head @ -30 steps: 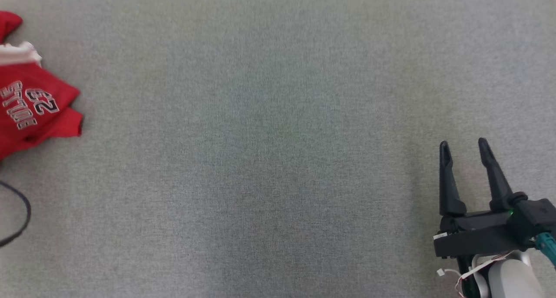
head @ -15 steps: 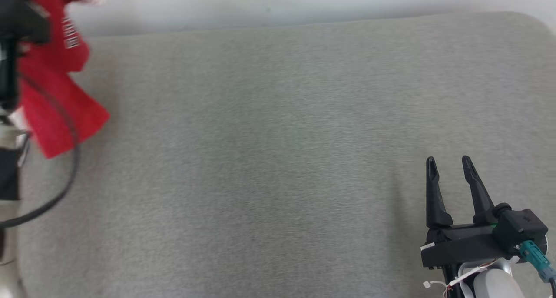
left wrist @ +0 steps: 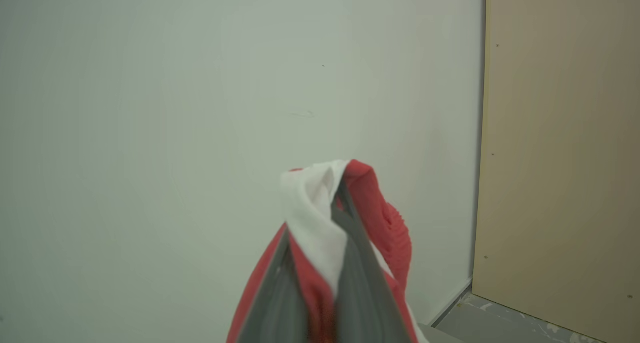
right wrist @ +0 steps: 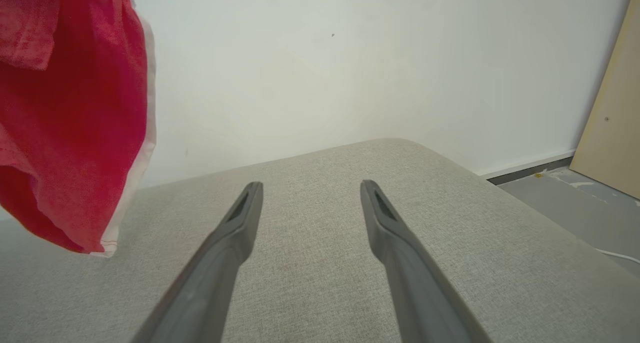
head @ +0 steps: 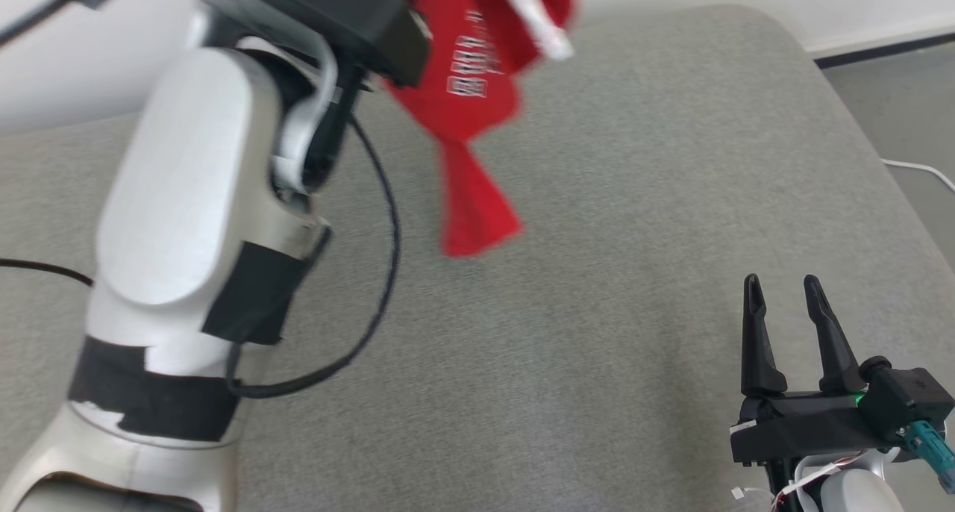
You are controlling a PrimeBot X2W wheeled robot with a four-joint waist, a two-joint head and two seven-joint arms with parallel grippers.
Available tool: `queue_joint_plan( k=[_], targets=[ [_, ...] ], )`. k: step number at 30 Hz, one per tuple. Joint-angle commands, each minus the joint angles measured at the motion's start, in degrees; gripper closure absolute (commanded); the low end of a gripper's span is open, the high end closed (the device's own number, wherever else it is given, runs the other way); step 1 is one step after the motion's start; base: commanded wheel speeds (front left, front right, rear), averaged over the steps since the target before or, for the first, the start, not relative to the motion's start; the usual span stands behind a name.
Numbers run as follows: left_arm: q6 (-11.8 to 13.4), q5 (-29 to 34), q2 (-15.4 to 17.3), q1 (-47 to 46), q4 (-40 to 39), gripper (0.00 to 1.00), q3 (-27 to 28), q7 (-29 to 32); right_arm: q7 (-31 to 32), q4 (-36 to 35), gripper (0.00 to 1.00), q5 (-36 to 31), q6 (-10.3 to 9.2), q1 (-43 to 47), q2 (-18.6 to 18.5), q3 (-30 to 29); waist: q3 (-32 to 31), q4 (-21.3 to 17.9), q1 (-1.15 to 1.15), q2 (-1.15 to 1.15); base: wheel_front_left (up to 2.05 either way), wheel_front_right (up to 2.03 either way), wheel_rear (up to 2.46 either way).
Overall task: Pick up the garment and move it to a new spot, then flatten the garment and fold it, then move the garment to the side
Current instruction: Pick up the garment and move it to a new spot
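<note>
The garment (head: 470, 86), a red shirt with white lettering and white trim, hangs in the air above the back of the grey padded surface (head: 597, 333), its lowest corner dangling free. My left arm (head: 194, 198) rises at the left, and its dark gripper body reaches the cloth at the top edge. In the left wrist view my left gripper (left wrist: 339, 188) is shut on a bunch of the garment (left wrist: 387, 228), red and white folds. My right gripper (head: 781, 282) stands open and empty at the lower right. The right wrist view shows that gripper (right wrist: 311, 184) low over the surface, with the garment (right wrist: 75, 123) hanging at far left.
The padded surface ends in a rounded corner at the back right, with grey floor (head: 895, 101) and a white cable (head: 918, 167) beyond. A white wall (right wrist: 350, 58) stands behind and a beige panel (left wrist: 560, 158) to the right. A black cable (head: 384, 273) loops from my left arm.
The garment has come up off the surface at the left and now hangs from my left gripper nearer the middle. The head camera has turned. My right gripper stays open.
</note>
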Motion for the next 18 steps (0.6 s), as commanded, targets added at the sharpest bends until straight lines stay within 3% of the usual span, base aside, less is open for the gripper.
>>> queue_joint_plan(
  k=[1, 9, 18],
  targets=[
    [0.00, -0.51, -0.47, -0.47, 0.69, 1.00, -0.78, -0.79, -0.02, -0.33, 0.00, 0.68, -0.12, 0.42, 0.11, -0.24, 0.29, -2.23, 0.01, 0.00, 0.00, 0.00, 0.00],
    [1.63, -4.53, -2.35, 5.32, 6.29, 1.00, -7.50, -5.28, -0.03, -0.73, 0.00, 0.73, -0.12, 0.10, 0.12, -1.00, 2.37, -0.45, 0.01, 0.00, 0.00, 0.00, 0.00],
    [4.09, -7.66, -1.32, 20.92, 11.02, 1.00, -7.24, -11.42, -0.03, -0.56, 0.00, -1.17, -0.12, 0.28, 0.09, -1.47, 1.62, 4.63, 0.01, 0.00, 0.00, 0.00, 0.00]
  ],
)
